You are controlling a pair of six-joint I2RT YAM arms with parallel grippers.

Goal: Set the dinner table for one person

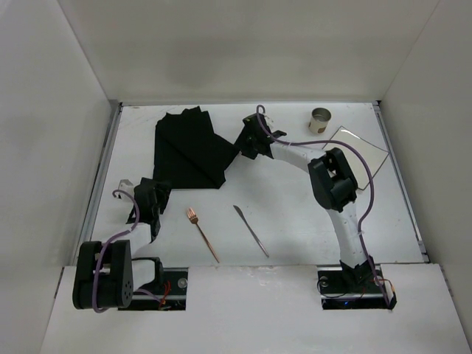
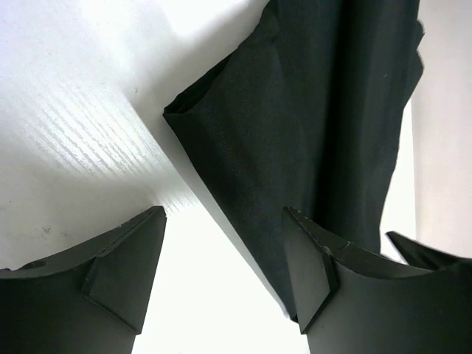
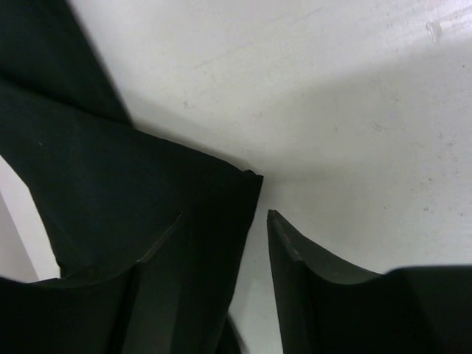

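Surface [image 1: 295, 214]: white, spans view beneath both arms. Mat [image 1: 193, 151]: folded, far left-centre. Right pincer [image 3: 225, 221]: apart, at mat corner. Left pincer [image 2: 221, 214]: apart, beside mat edge. Risk: pinching one layer only would leave mat bunched.

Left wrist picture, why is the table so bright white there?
Left wrist view: light glares off the table, washing out the picture's top left; the black cloth looks dark but shows folds. Right wrist view: the cloth nearly blends into the dark fingers.
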